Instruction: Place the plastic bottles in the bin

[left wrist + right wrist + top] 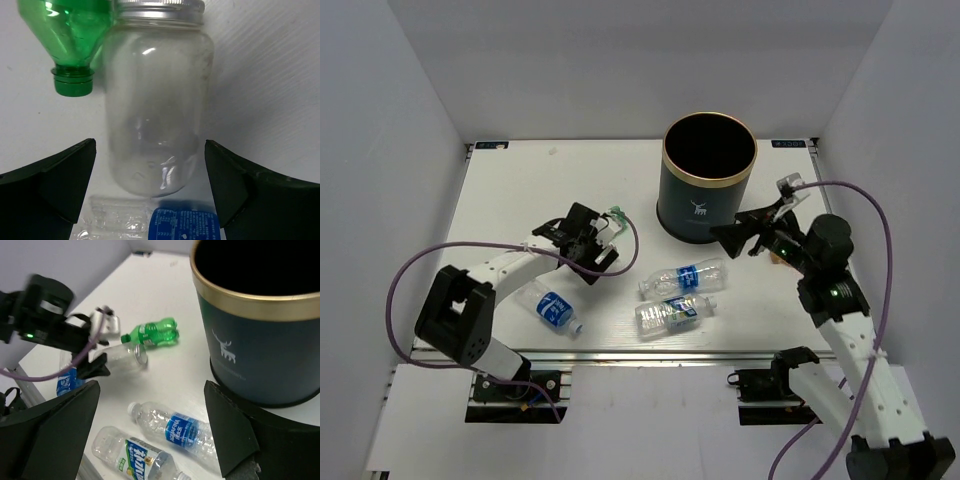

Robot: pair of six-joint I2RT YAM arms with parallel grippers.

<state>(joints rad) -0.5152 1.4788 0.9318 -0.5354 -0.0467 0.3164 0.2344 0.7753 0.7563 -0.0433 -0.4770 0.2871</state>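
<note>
From above, the bin (708,180) stands at the far right of centre on the bench (520,180), and three clear bottles (683,278) lie nearer. Left wrist: the left hand (150,150) is open, with a clear jar (155,100) and a green bottle (70,35) ahead of it. Right wrist: the right hand (150,395) is spread wide and empty, left of the bin.

Probably a robotics lab test cell: plain white walls (620,70) box in a white counter (520,190) on a metal rail (650,353), with a left arm (505,265) and right arm (850,335) bolted at its near edge, trailing purple cables (392,295).
</note>
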